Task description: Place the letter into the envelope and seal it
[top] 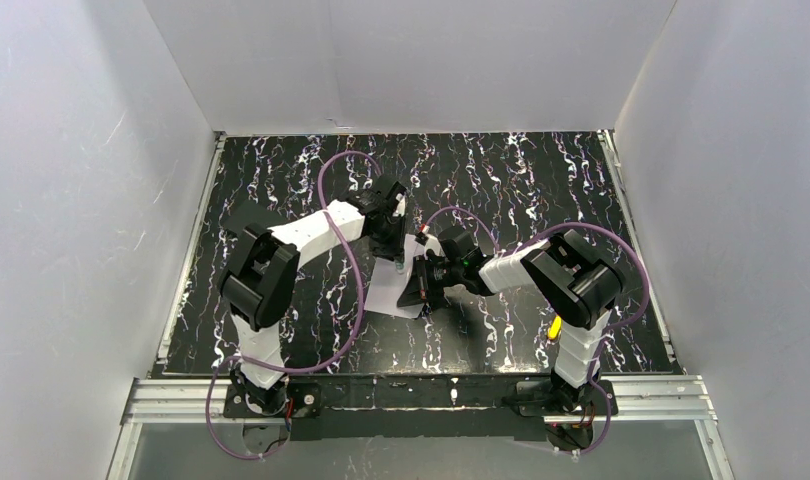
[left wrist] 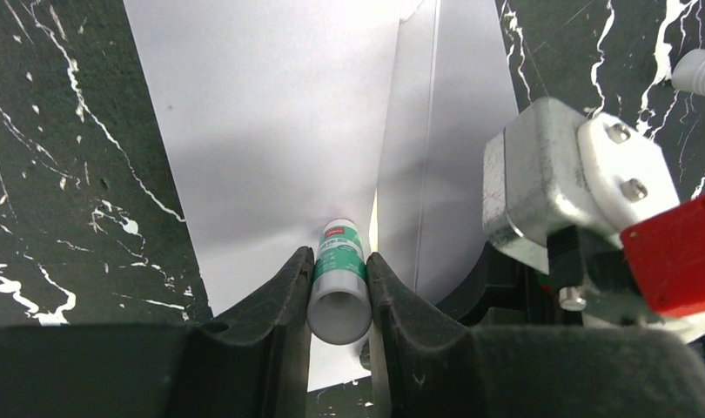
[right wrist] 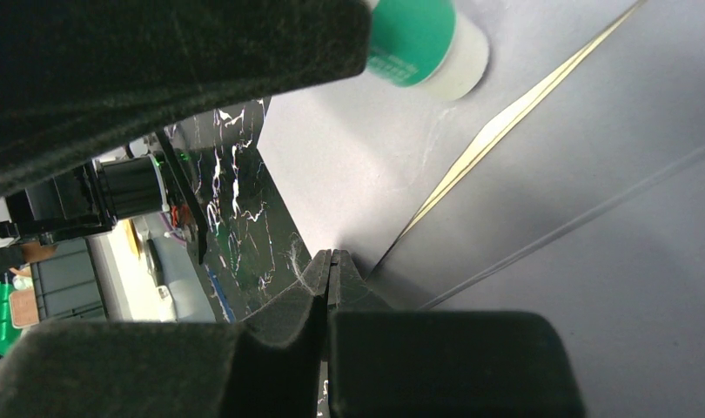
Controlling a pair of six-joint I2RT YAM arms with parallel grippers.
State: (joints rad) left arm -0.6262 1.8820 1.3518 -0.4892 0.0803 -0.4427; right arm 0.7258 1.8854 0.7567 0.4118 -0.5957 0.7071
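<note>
White walls [top: 81, 200], black marbled bench [top: 281, 170], pale lavender paper envelope [top: 386, 290] mid-bench. Left fingers [left wrist: 284, 305] clamp a green-labelled white glue stick [left wrist: 339, 261]; both wrist views show tan paper letter [right wrist: 506, 113] edge inside, right fingers [right wrist: 349, 287] pinching flap.

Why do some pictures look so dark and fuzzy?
Right wrist view: the right gripper's black fingers crowd the lens, dark and soft. Left wrist view: grey shadow around the green-and-white glue stick on the pale lavender paper envelope. Top view: evenly lit, sharp.
</note>
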